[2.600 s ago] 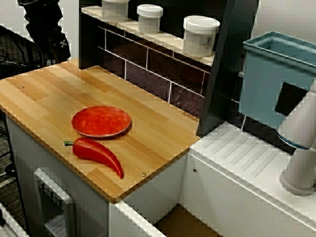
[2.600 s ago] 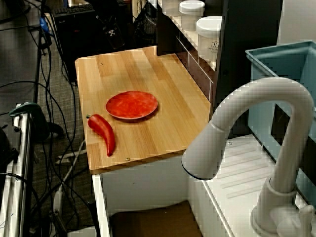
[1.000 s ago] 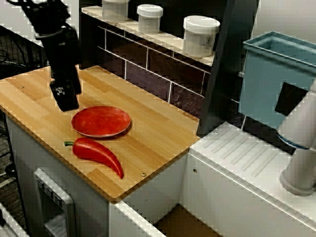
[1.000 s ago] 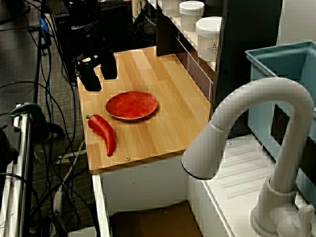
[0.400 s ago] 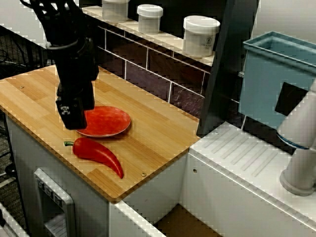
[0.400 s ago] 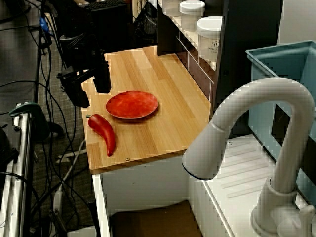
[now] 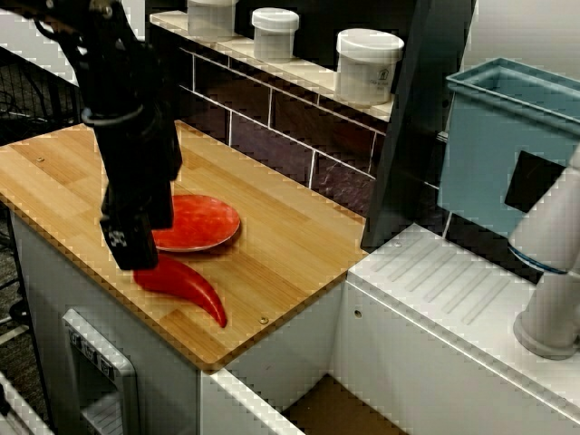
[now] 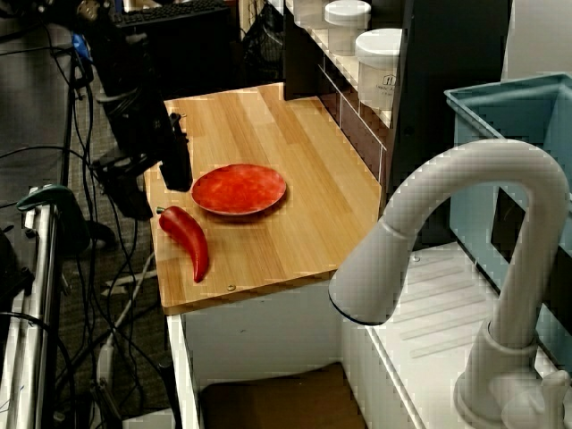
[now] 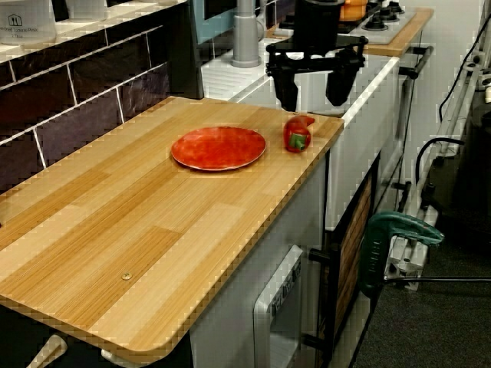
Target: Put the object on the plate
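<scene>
In the view from the counter's end, the wooden counter (image 9: 153, 230) fills the lower left, bare in the foreground. Further back, at frame centre, the plate (image 9: 219, 147) lies flat on the wood. Just right of the plate, close to the counter's edge, the chili pepper (image 9: 298, 133) lies with its green stem end facing the camera (foreshortened, so its length is not seen here). Above and slightly behind the pepper hangs the gripper (image 9: 315, 90), its two black fingers (image 9: 286, 90) spread apart, with nothing between them. In the view from the sink side, the pepper (image 8: 188, 239) lies at lower left of the board, clear of the plate (image 8: 239, 189), with the gripper (image 8: 152, 183) over its stem end. Behind, at upper right of that view, white jars (image 8: 347, 22) stand on a tiled shelf.
</scene>
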Available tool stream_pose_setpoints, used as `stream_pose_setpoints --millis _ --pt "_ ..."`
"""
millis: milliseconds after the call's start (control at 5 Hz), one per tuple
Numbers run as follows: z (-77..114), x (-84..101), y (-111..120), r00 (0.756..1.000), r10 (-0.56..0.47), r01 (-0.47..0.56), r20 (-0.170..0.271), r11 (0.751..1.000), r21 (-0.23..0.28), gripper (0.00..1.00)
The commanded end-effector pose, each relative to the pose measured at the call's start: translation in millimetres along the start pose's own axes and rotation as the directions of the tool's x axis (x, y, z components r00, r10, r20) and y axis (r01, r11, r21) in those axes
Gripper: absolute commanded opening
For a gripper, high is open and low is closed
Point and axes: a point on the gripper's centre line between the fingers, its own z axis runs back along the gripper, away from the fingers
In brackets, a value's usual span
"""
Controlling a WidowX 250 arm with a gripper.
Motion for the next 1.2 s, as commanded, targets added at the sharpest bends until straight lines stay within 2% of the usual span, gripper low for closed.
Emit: stream_pose_setpoints --millis 0,400,800,1000 --pt "-29.0 10.5 11 0.999 0.029 -0.028 -0.021 0.999 0.047 1.0" --pt "-33.6 18.4 18 0.999 0.035 -0.034 -0.022 0.998 0.061 1.0" --pt "-38.4 10.2 20 0.997 0.076 -0.074 -0.021 0.993 0.091 1.0" --pt "-33.2 7.4 20 0.994 0.11 -0.109 0.003 0.989 0.097 0.0"
